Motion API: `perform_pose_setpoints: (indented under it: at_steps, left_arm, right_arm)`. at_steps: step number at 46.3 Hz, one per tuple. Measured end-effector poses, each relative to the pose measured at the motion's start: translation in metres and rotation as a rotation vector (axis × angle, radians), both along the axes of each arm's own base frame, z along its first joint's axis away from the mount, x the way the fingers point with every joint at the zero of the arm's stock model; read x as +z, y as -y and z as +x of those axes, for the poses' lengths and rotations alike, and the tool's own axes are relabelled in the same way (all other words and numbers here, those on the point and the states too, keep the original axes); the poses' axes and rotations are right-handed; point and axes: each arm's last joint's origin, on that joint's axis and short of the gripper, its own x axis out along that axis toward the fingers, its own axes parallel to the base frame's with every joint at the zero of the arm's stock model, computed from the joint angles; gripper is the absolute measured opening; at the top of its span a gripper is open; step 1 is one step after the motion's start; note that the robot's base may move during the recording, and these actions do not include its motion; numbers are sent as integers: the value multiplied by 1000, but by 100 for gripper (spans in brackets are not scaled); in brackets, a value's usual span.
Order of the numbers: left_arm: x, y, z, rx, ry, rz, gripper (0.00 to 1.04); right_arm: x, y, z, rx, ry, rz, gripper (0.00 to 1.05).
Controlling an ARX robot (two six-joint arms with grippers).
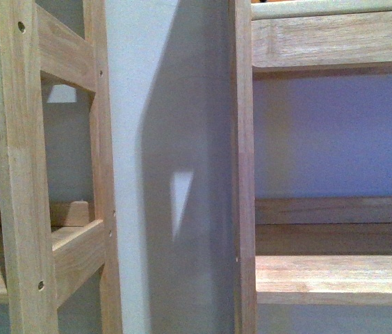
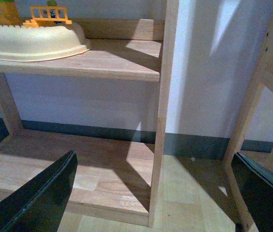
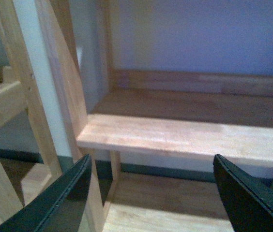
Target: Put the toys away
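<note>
In the left wrist view, toys sit at the back of an upper wooden shelf [image 2: 117, 60]. One is a yellow-orange toy [image 2: 8, 13] with a green top, cut off by the frame edge. The other is a small orange fence-like piece [image 2: 49, 14]. Both are on top of a cream dome-shaped object. My left gripper [image 2: 153, 155] is open and holds nothing, well below that shelf and in front of the shelf unit's upright post [image 2: 163, 111]. My right gripper [image 3: 152, 158] is open and holds nothing, in front of a bare wooden shelf [image 3: 185, 135]. Neither arm shows in the front view.
Two light wooden shelf units stand side by side, the left unit [image 1: 22, 174] and the right unit [image 1: 245, 167], against a white wall [image 1: 168, 139] with a dark baseboard [image 2: 194, 145]. A low bottom board [image 2: 68, 169] sits just above the wooden floor [image 2: 185, 193].
</note>
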Motion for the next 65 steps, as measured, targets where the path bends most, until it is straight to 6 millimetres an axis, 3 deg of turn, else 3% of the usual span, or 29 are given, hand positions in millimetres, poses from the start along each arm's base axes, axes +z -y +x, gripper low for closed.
perform_pose_setpoints:
  at_steps: [16, 22, 37, 65]
  left_arm:
    - [0, 0, 0, 0, 0, 0, 99]
    - [0, 0, 0, 0, 0, 0, 99]
    - [0, 0, 0, 0, 0, 0, 99]
    - [0, 0, 0, 0, 0, 0, 99]
  right_arm:
    - [-55, 14, 0, 10, -16, -7, 17]
    - [-69, 24, 0, -23, -15, -6, 18]
    - [-94, 24, 0, -19, -17, -7, 18]
    - [-111, 24, -1, -19, -11, -6, 18]
